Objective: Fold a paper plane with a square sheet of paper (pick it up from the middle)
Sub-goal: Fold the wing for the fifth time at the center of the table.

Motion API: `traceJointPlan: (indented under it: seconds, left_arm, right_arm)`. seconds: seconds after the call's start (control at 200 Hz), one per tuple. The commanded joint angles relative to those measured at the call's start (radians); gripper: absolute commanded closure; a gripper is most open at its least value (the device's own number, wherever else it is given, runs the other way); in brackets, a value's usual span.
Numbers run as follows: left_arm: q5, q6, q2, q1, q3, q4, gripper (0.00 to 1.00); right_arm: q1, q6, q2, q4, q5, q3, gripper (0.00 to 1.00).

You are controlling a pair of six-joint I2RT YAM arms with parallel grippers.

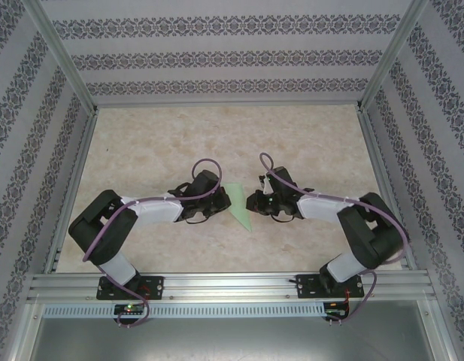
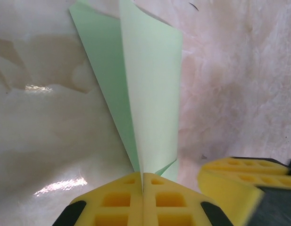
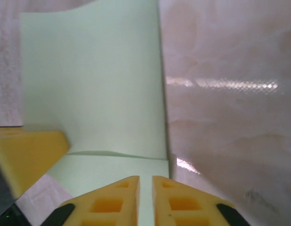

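The paper plane is a narrow, pointed fold of pale green paper standing on edge between my two grippers at the table's middle. My left gripper is shut on one end of the plane, with the paper pinched in the seam between the yellow pads. From there two folded flaps fan out and away. My right gripper hovers over a flat green panel with a crease across it. Its pads stand a narrow gap apart and nothing shows pinched between them. In the top view the right gripper faces the left gripper across the paper.
Pale marbled tabletop stretches behind the grippers. Patterned walls and aluminium posts enclose the cell, with a metal rail along the near edge. The other arm's yellow pad sits close on the right in the left wrist view.
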Motion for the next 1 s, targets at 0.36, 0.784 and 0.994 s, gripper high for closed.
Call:
traceJointPlan:
  seconds: [0.36,0.784,0.994]
  left_arm:
    - [0.023,0.02,0.012,-0.009,0.049,-0.055,0.97]
    - [0.022,0.028,0.009,-0.008,0.049,-0.06,0.97]
    - [0.025,0.028,0.007,-0.008,0.044,-0.053,0.97]
  right_arm:
    - [0.32,-0.259,-0.271,0.026,0.513,-0.172,0.69]
    - [0.532,-0.485,-0.173,0.187,0.746,-0.18,0.68]
    - [0.575,-0.545,-0.144,0.22,0.801,-0.185,0.67]
